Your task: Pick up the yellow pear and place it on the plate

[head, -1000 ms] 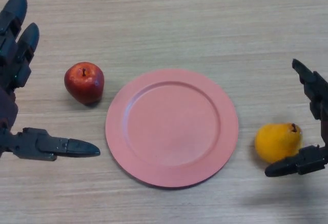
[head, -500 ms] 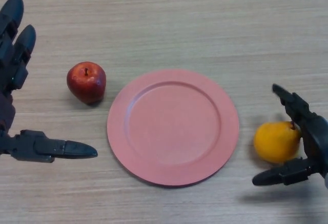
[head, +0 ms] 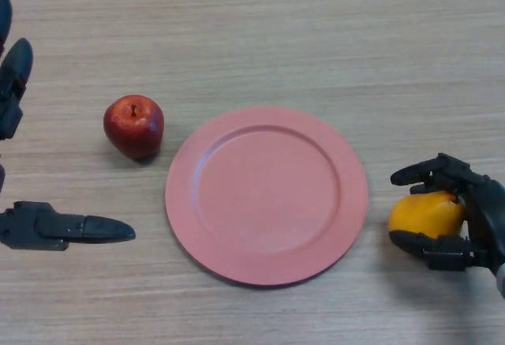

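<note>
The yellow pear (head: 424, 214) lies on the wooden table just right of the pink plate (head: 267, 195). My right hand (head: 473, 211) comes in from the right edge and is curled round the pear, fingers over its top and thumb under its near side. The pear still rests at table level and stands apart from the plate's rim. My left hand (head: 39, 226) shows at the far left, open, with straight fingers up the edge and the thumb pointing toward the plate. The plate holds nothing.
A red apple (head: 134, 126) stands on the table left of the plate, between it and my left hand. Bare wood stretches across the whole far side of the table.
My right hand has moved left and closed its fingers and thumb round the pear. The left hand has drifted slightly left toward the edge. Plate and apple have not moved.
</note>
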